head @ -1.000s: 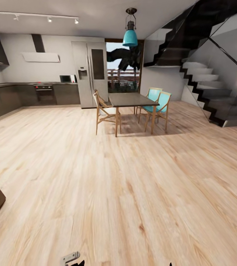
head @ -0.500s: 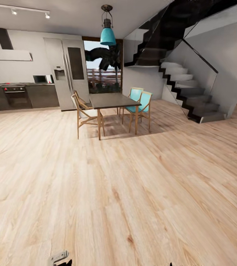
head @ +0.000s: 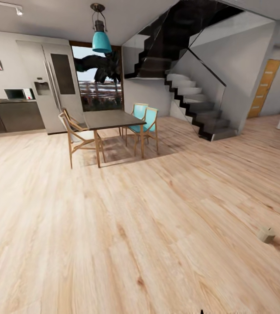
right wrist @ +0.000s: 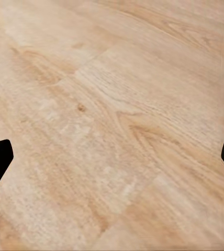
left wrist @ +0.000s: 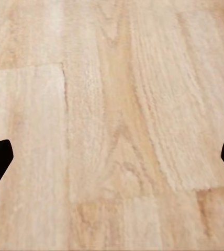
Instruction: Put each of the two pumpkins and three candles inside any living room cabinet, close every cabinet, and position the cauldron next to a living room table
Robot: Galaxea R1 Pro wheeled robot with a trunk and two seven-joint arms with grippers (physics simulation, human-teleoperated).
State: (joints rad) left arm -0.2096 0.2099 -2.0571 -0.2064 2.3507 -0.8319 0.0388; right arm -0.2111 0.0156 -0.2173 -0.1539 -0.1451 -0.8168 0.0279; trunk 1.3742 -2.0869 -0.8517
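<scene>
Both grippers, left and right, spread wide and empty over bare floor. Lower right lies a small tan candle, probably; driving on risks overlooking or clipping it.

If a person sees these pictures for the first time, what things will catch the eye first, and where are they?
The eye goes first to the dining table with its turquoise chairs, standing on the wooden floor left of centre under a turquoise pendant lamp. To its right, a dark staircase climbs along the wall. Near the right edge, a small beige object lies alone on the floor; what it is cannot be told.
</scene>
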